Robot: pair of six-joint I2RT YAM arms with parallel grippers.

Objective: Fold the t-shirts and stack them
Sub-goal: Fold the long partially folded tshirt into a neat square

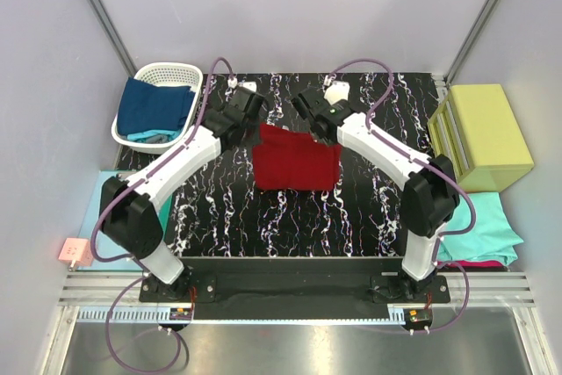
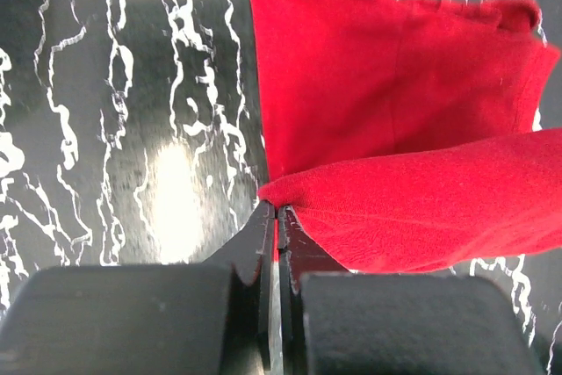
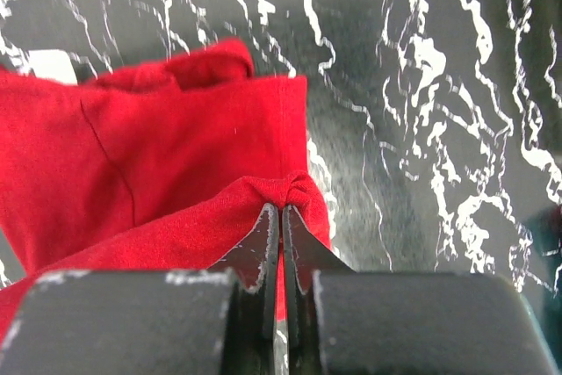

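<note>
A dark red t-shirt [image 1: 296, 160] lies partly folded in the middle of the black marbled table [image 1: 228, 208]. My left gripper [image 1: 255, 117] is shut on its far left corner, seen in the left wrist view [image 2: 277, 208] with red cloth [image 2: 395, 111] pinched between the jaws and lifted. My right gripper [image 1: 309, 122] is shut on the far right corner, seen in the right wrist view [image 3: 281, 208] with the cloth [image 3: 176, 155] bunched at the tips. A navy blue t-shirt [image 1: 154, 107] fills a white basket [image 1: 167, 71]. Teal [image 1: 479, 226] and magenta [image 1: 479, 263] t-shirts lie at the right.
A yellow-green box [image 1: 483, 133] stands at the right edge of the table. A flat pale-blue sheet [image 1: 92, 217] lies at the left beside the left arm. A pink block [image 1: 75, 252] sits near the front left.
</note>
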